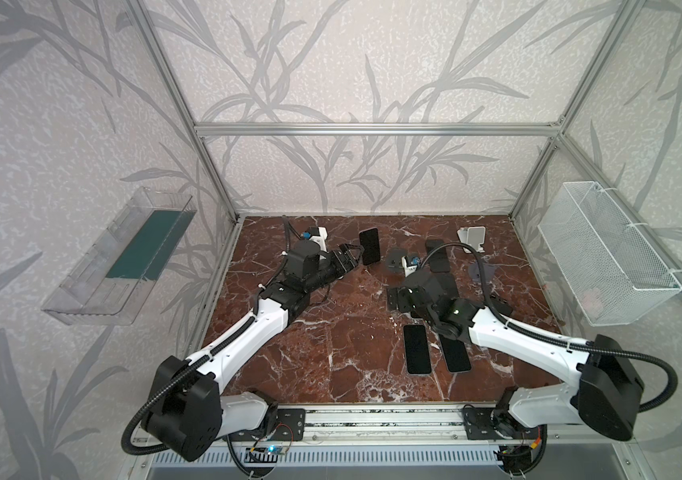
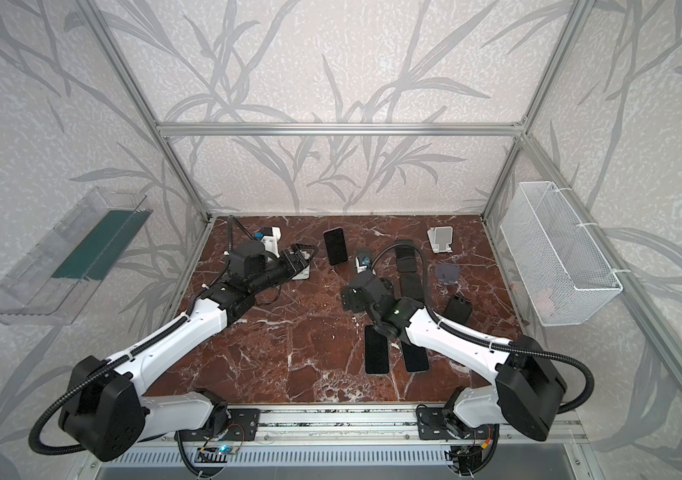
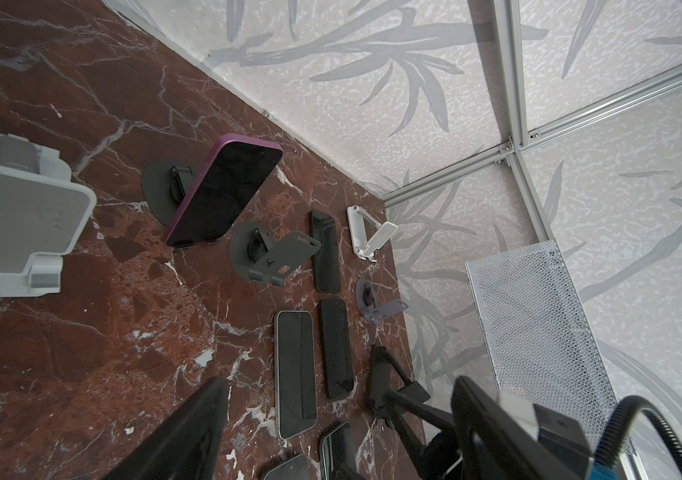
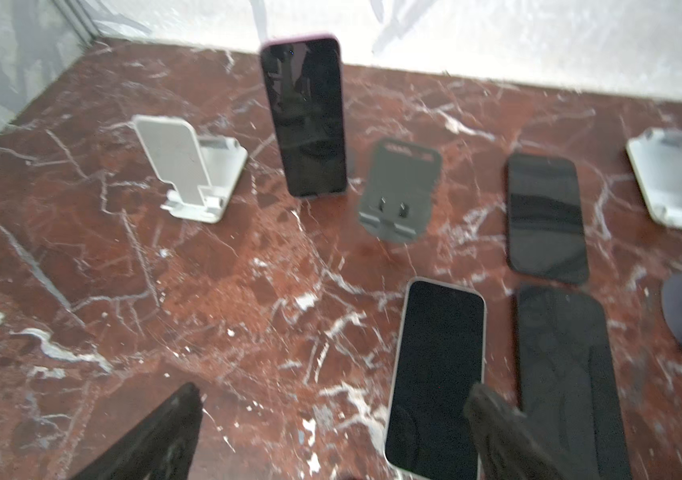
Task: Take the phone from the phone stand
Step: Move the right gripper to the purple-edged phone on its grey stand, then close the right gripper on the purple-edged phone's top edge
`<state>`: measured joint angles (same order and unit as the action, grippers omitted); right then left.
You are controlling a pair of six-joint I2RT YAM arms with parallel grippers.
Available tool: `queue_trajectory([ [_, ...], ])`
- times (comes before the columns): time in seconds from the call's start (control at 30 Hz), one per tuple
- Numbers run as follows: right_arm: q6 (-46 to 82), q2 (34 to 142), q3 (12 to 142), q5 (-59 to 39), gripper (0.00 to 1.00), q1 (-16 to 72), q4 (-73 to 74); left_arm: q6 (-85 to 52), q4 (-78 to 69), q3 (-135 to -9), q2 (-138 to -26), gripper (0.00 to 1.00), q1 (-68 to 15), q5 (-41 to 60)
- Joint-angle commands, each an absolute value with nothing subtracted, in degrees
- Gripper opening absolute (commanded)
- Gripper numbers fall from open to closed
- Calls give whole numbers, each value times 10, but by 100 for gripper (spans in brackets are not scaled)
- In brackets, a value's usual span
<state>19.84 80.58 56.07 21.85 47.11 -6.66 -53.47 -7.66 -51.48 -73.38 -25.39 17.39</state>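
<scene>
The phone (image 1: 369, 246) (image 4: 304, 116), black-screened in a purple case, stands upright at the back middle of the marble table. It leans on a dark grey phone stand (image 3: 163, 187) whose round base shows behind it. My left gripper (image 1: 354, 257) (image 3: 337, 399) is open just left of the phone, a small gap away, with nothing between its fingers. In the left wrist view the phone lies ahead and off to one side. My right gripper (image 1: 406, 301) (image 4: 331, 424) is open low over the table's middle, one finger (image 4: 497, 432) above a flat white-rimmed phone (image 4: 435, 374).
Several phones (image 1: 417, 349) (image 4: 545, 216) lie flat at centre and right. An empty grey stand (image 4: 399, 191), two white stands (image 4: 190, 166) (image 1: 472, 237), a purple stand (image 1: 480, 270) and a black one (image 1: 501, 305) stand around. A wire basket (image 1: 605, 253) and a clear tray (image 1: 123, 257) hang on the side walls.
</scene>
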Motion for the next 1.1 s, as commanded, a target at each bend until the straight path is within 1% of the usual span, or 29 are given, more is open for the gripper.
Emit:
queue_trajectory([
  [0.0, 121, 847, 633, 158, 99, 449, -69, -523, -75, -531, -738, 85, -250, 168],
  [0.13, 120, 926, 715, 106, 99, 416, -90, -518, -70, -531, -742, 85, -248, 161],
  [0.37, 115, 1059, 849, 103, 99, 388, -130, -509, -64, -535, -755, 85, -246, 161],
  [0.63, 99, 1170, 969, 45, 99, 345, -144, -502, -55, -542, -761, 85, -243, 165],
  [0.77, 67, 1215, 1018, 25, 99, 336, -145, -498, -51, -545, -755, 85, -233, 162],
  [0.93, 65, 1264, 1083, -10, 99, 323, -164, -498, -49, -543, -751, 86, -210, 155],
  [1.07, 58, 1285, 1103, -32, 99, 322, -155, -502, -53, -544, -757, 85, -202, 161],
])
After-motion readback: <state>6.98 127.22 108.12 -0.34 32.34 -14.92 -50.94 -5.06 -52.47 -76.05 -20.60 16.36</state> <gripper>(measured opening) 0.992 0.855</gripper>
